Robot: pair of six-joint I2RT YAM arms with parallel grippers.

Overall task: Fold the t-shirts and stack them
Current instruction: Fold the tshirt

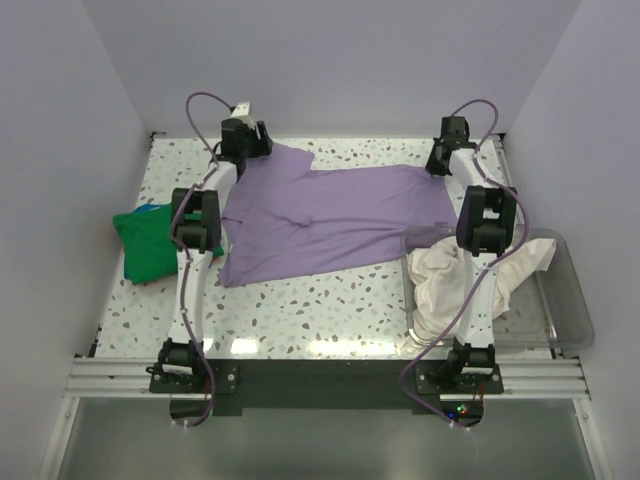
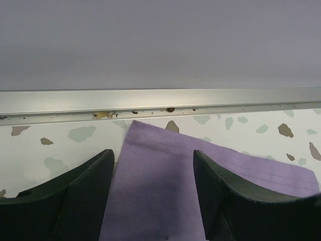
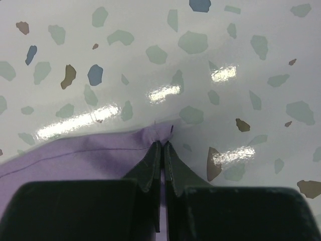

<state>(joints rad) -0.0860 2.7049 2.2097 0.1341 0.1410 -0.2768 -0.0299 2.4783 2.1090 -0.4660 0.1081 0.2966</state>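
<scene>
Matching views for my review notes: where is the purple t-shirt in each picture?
Top external: purple t-shirt spread across the centre.
Left wrist: its corner, bottom centre, inside the open left gripper.
Right wrist: its edge, lower left, pinched by the shut right gripper.
Shared landmark: speckled tabletop.

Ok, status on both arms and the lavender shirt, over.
Left gripper jaws open, corner of lavender t-shirt between them. Right gripper shut on its other far corner. Shirt spread out, unfolded. Green t-shirt left, cream t-shirt in bin right.
</scene>
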